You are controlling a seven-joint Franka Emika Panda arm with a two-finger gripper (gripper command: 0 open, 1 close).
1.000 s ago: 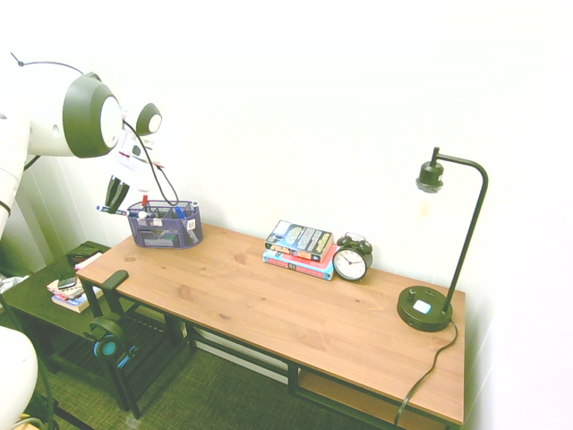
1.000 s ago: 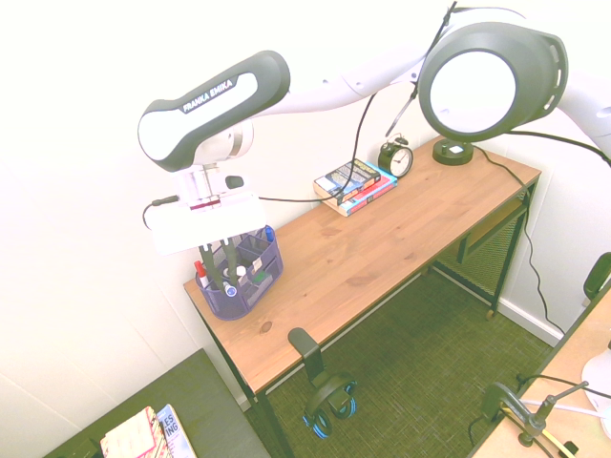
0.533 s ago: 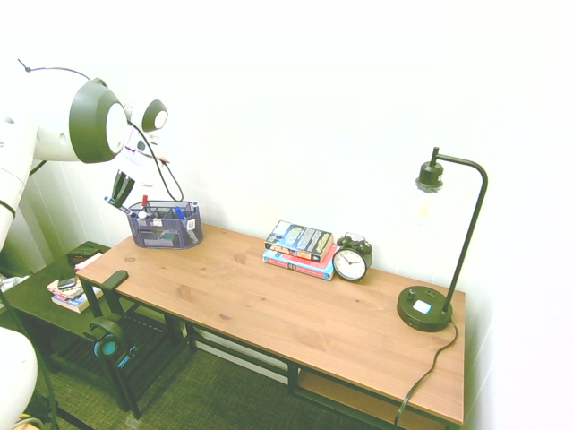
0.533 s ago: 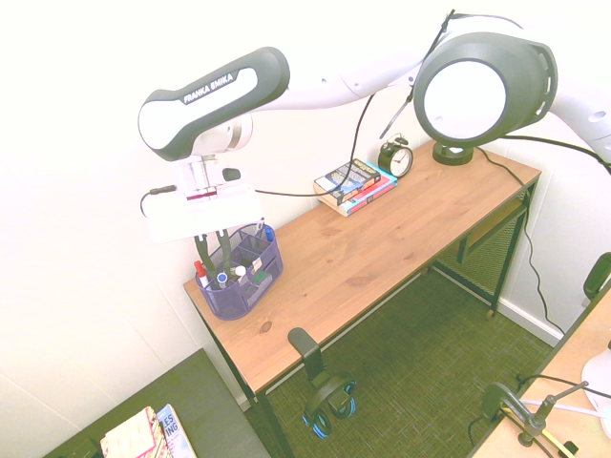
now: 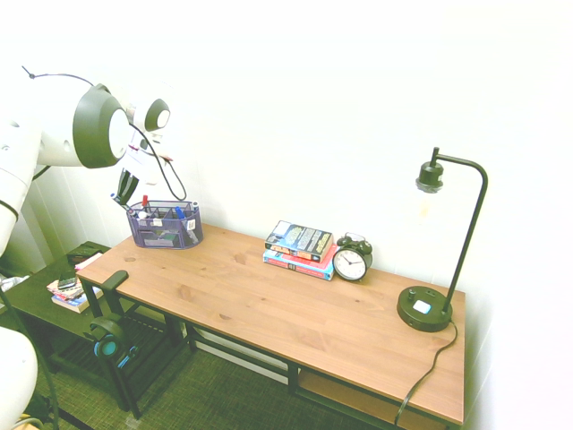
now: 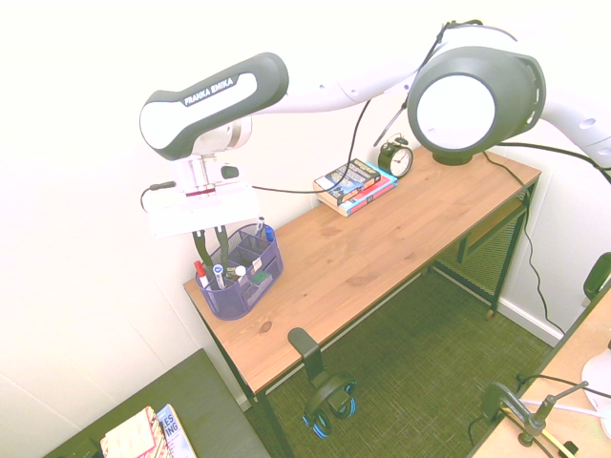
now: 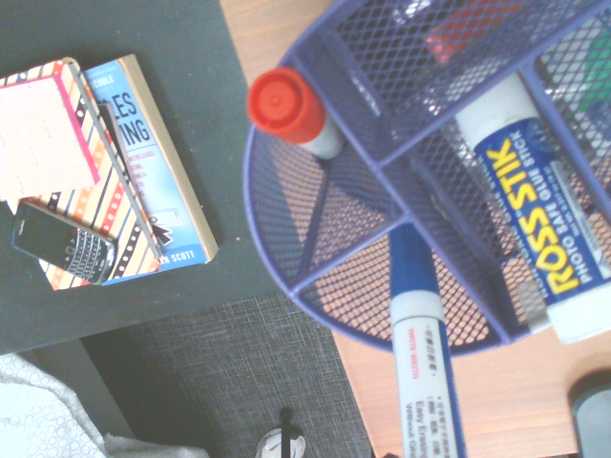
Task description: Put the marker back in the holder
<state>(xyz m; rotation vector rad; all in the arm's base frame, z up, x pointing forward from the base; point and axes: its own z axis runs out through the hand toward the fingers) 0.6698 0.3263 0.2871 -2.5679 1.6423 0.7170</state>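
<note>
The gripper is closed on the marker, held at a tilt with its blue cap at the holder, which stands on the desk below the gripper.

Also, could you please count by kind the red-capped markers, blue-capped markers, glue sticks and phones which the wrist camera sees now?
Red-capped marker: 1
Blue-capped marker: 1
Glue stick: 1
Phone: 1
Total: 4
</note>
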